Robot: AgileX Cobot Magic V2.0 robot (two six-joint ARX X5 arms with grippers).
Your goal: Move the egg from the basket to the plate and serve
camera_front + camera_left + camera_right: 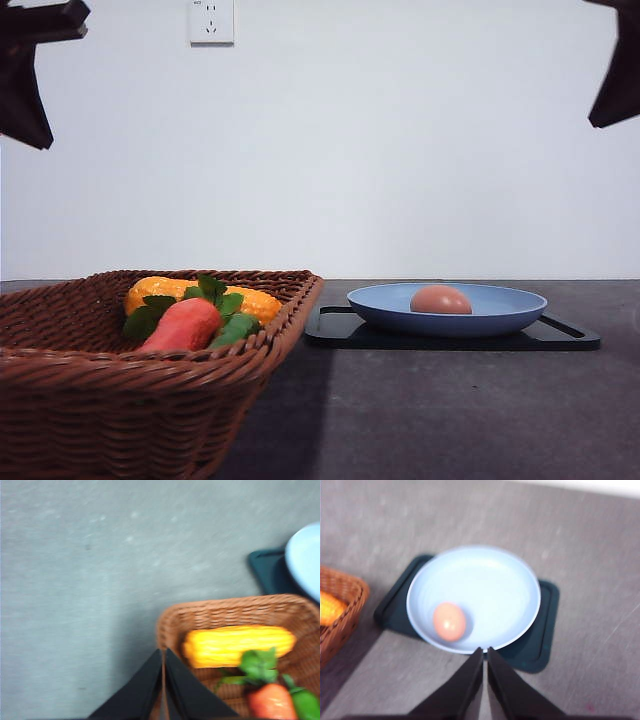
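The right gripper (pixel 485 652) was seen pressed together and empty, raised above the blue plate (pixel 510 587). The egg (pixel 449 621) lay in that plate, set on a black tray (pixel 545 645). The left gripper (pixel 163 655), likewise closed, hung over the wicker basket (pixel 220 610) holding corn (pixel 237 644) and a carrot (pixel 270 702).
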